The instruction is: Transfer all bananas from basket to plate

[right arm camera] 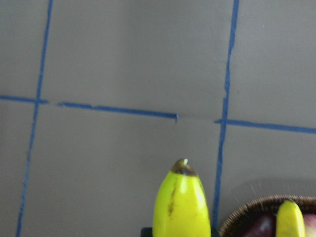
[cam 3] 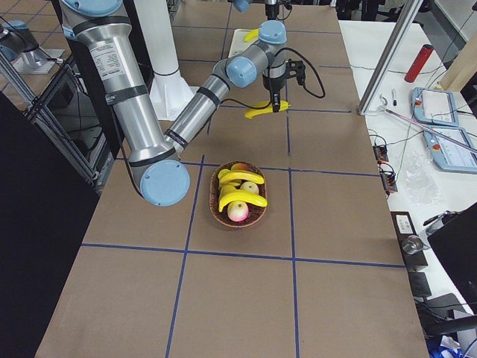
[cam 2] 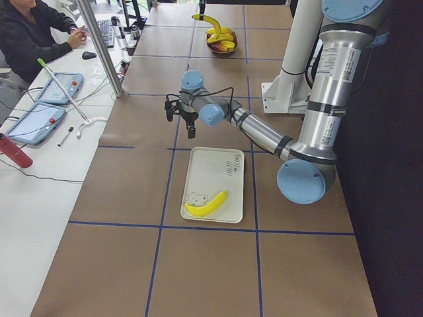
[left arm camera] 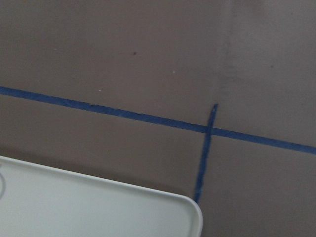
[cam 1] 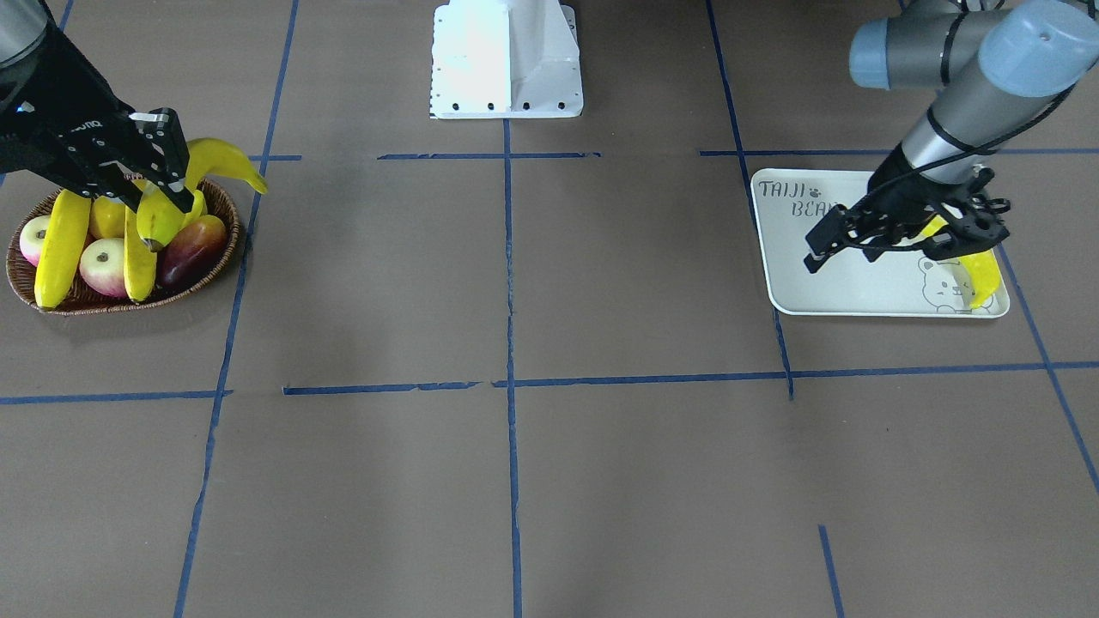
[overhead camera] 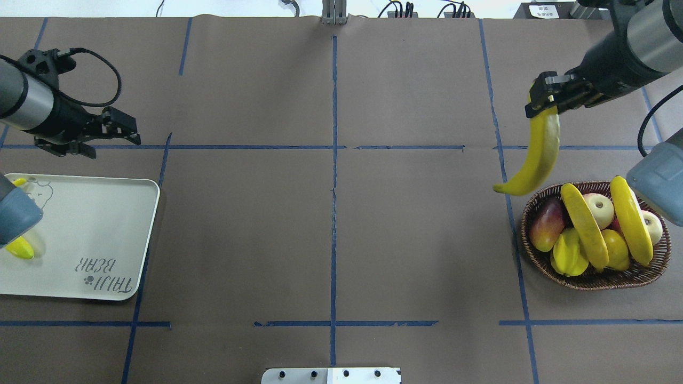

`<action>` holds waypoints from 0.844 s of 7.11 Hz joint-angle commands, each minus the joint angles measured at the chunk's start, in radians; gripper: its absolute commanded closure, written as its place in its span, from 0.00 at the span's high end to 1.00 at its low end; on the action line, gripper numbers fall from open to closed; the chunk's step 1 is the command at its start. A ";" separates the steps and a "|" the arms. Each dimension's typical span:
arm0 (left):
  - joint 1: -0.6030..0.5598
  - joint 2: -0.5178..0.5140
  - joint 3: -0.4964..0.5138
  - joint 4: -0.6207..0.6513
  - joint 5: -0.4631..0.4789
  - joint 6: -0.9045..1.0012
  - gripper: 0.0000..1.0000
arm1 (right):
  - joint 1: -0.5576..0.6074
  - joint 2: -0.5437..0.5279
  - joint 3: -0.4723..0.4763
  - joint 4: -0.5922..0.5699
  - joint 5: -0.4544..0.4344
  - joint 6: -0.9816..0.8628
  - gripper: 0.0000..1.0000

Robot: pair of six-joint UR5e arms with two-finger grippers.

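My right gripper (overhead camera: 544,98) is shut on the top end of a banana (overhead camera: 539,154), which hangs in the air beside the far left rim of the wicker basket (overhead camera: 587,282). The held banana also shows in the right wrist view (right arm camera: 181,202). Two more bananas (overhead camera: 584,224) (overhead camera: 632,221) lie across the fruit in the basket. One banana (cam 1: 983,275) lies on the bear end of the pale plate (overhead camera: 96,224). My left gripper (overhead camera: 125,128) is open and empty, in the air near the plate's far edge.
The basket also holds apples (overhead camera: 600,208), a mango (overhead camera: 544,232), a starfruit (overhead camera: 568,256) and a lemon (overhead camera: 616,248). The white robot base (cam 1: 506,60) stands at the middle of the table's edge. Brown table with blue tape lines lies between basket and plate.
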 commanded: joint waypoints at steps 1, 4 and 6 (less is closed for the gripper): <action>0.061 -0.139 0.010 0.006 -0.019 -0.329 1.00 | -0.257 0.050 -0.002 0.216 -0.526 0.309 0.01; 0.114 -0.297 0.025 0.000 -0.008 -0.882 1.00 | -0.463 0.157 -0.022 0.219 -0.884 0.411 0.00; 0.190 -0.377 0.035 -0.063 0.101 -1.185 1.00 | -0.539 0.244 -0.100 0.216 -1.021 0.443 0.00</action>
